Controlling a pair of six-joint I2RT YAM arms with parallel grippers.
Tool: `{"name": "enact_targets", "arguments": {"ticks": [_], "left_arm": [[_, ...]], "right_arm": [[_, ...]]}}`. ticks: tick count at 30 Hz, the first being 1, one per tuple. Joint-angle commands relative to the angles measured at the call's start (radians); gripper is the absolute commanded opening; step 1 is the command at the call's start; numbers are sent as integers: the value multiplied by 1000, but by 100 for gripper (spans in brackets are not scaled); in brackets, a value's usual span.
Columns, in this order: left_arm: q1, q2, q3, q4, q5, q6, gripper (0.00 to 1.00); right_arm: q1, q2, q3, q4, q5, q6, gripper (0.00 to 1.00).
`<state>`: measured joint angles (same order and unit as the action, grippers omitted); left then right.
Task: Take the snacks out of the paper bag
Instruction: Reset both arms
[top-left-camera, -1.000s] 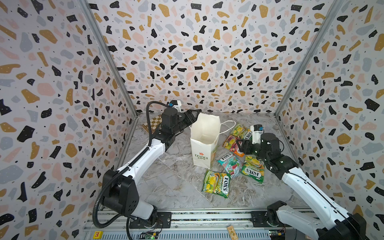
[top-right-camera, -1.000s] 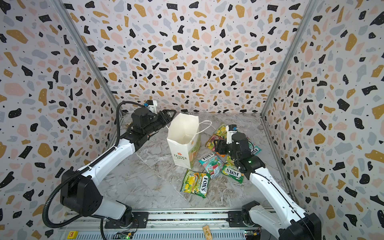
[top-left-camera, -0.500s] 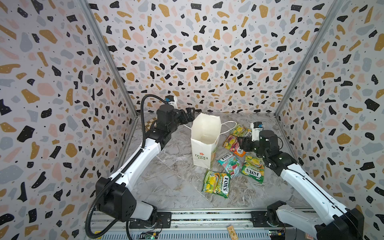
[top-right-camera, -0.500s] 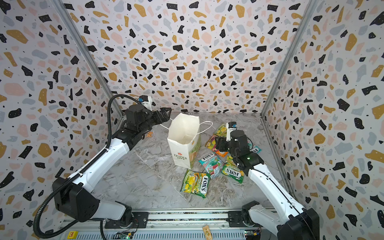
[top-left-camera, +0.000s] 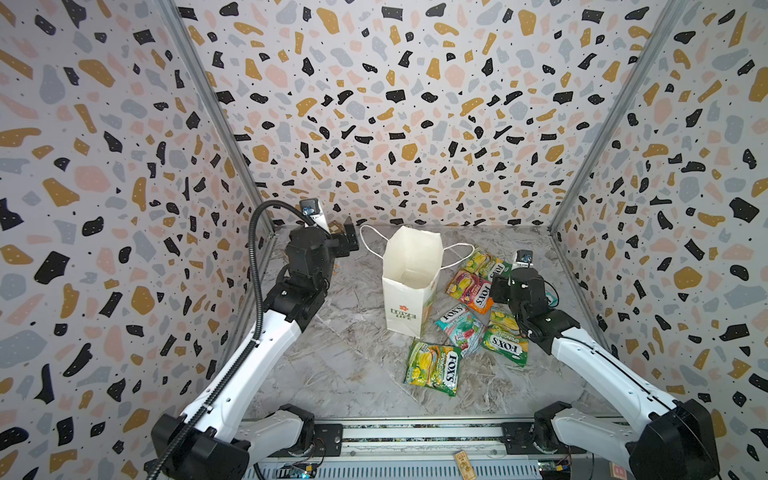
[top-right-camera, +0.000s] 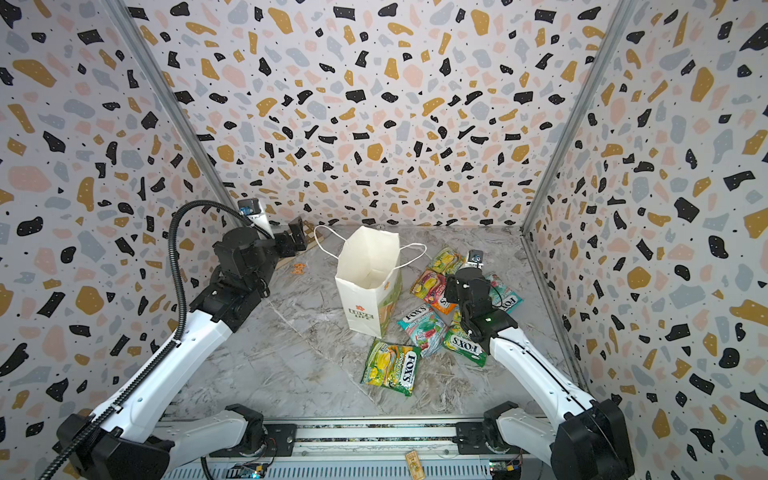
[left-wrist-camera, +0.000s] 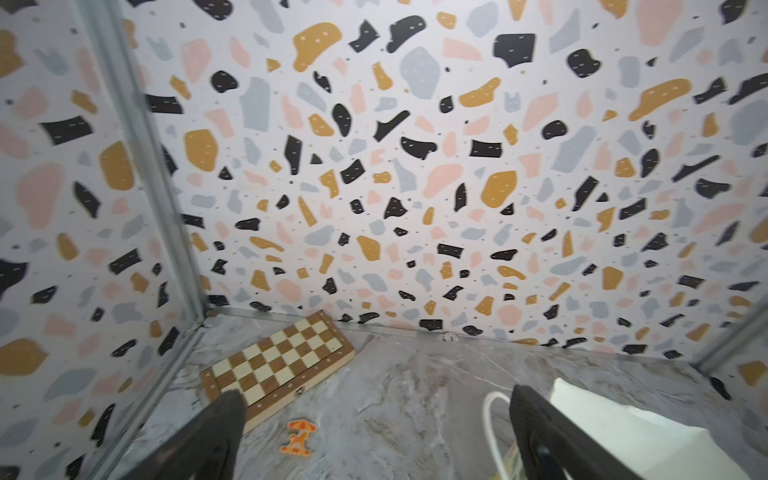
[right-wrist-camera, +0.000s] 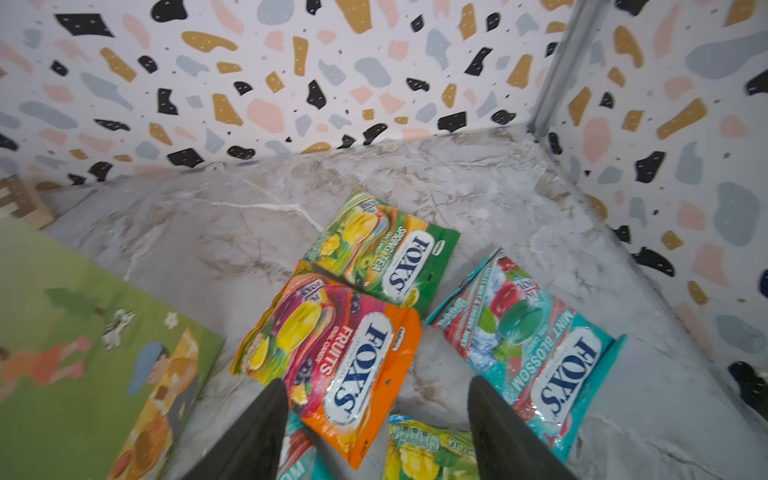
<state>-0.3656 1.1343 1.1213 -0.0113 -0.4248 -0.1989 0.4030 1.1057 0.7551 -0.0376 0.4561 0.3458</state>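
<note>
Mid-desk (top-left-camera: 340, 365): paper bag (top-left-camera: 409, 286) stands upright, mouth open upward, logo side facing the rail end. All visible snacks lie flat on the desk off the bag's right side, outside it:
- orange-red packet (top-left-camera: 471, 291) just beside the bag
- spring-tea green packet (top-left-camera: 482, 262) behind it, edges touching
- mint teal packet (top-right-camera: 505, 297) partly hidden under the right arm
- second teal packet (top-left-camera: 459, 328) nearer the front
- green packet (top-left-camera: 505, 343) touching that one
- green-yellow packet (top-left-camera: 434, 368) nearest the rail, near the bag's front corner

Right hand (right-wrist-camera: 376, 399): jaws apart at a middling width, gripping nothing, poised over the orange-red packet's edge.

Left hand (left-wrist-camera: 374, 419): jaws spread fully wide, empty, off the bag's left side toward the back-left corner. One finger is just beside a cord handle (left-wrist-camera: 490, 424); can't tell if it touches.

Chessboard box (left-wrist-camera: 278, 365) sits against the back wall, with an orange scrap (left-wrist-camera: 297, 436) on the desk in front of it.
</note>
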Motion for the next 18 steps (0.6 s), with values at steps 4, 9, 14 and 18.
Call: {"name": "enact_targets", "arguments": {"ticks": [4, 9, 14, 18], "left_arm": [[4, -122, -183, 142, -343, -66, 100], [6, -178, -330, 231, -479, -45, 100], [16, -172, -485, 395, -587, -7, 100], [44, -148, -598, 547, -621, 14, 100]], "right_arm": [[-40, -26, -76, 174, 260, -45, 72], [-125, -47, -187, 314, 282, -75, 72], [-194, -63, -301, 472, 281, -91, 72], [-222, -44, -370, 613, 301, -126, 72]]}}
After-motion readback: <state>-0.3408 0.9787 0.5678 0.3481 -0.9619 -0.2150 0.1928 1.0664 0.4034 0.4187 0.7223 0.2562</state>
